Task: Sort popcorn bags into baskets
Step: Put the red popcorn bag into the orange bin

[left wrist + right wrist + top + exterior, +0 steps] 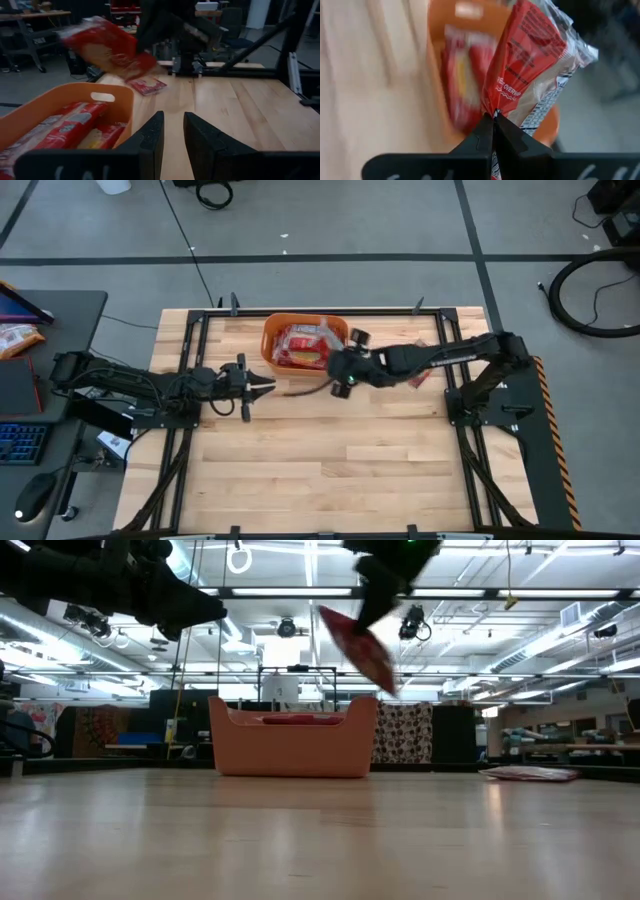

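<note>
Right gripper (493,116): your fingers are pinched tight on a red packet (532,65), held in the air beside the tub.
Left gripper (173,131): yours waits slightly parted, holding nothing.
Tub (272,338): orange, at the worktop's far edge, packets inside.
Spare packet (528,774): flat on the worktop.

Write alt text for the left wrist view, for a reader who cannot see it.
The right claw holds a red popcorn bag in the air beyond an orange tub that already holds several red bags. Another bag lies flat on the wooden table past the tub, and the left claw is open in the foreground, holding nothing.
</note>
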`<action>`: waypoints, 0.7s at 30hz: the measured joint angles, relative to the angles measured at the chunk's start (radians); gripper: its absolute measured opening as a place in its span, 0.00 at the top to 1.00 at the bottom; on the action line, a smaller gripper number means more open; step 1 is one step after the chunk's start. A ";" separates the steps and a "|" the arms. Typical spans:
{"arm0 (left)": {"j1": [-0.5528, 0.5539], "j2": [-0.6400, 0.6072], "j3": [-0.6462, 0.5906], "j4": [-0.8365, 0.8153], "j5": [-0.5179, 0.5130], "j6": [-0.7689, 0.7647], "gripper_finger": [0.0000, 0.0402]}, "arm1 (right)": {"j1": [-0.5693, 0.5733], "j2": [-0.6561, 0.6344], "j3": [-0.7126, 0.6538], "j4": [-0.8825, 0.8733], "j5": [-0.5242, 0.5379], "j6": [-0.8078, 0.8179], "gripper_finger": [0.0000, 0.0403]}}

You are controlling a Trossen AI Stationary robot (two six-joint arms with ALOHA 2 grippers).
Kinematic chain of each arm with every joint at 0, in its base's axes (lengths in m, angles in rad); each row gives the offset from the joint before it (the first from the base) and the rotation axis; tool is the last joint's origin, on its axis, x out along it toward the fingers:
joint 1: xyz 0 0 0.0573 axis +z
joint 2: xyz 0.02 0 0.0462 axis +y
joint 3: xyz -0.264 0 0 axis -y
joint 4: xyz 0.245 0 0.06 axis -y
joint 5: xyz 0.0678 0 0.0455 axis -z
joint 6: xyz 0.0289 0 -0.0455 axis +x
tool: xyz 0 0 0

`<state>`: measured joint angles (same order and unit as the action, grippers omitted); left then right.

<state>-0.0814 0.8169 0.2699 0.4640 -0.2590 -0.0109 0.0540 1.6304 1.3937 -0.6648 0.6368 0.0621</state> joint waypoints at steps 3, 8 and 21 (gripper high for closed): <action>0.000 -0.001 0.000 0.006 -0.025 0.000 0.81 | -0.058 0.047 0.000 0.198 -0.009 -0.219 0.97; 0.000 -0.001 0.000 0.003 -0.027 0.000 0.81 | -0.159 0.109 0.000 0.376 -0.093 -0.397 0.97; 0.000 0.000 0.001 -0.012 -0.035 0.005 0.81 | -0.281 0.167 0.012 0.312 -0.222 -0.353 0.77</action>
<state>-0.0815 0.8165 0.2708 0.4519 -0.2942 -0.0057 -0.2270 1.7972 1.4058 -0.3531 0.4151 -0.2913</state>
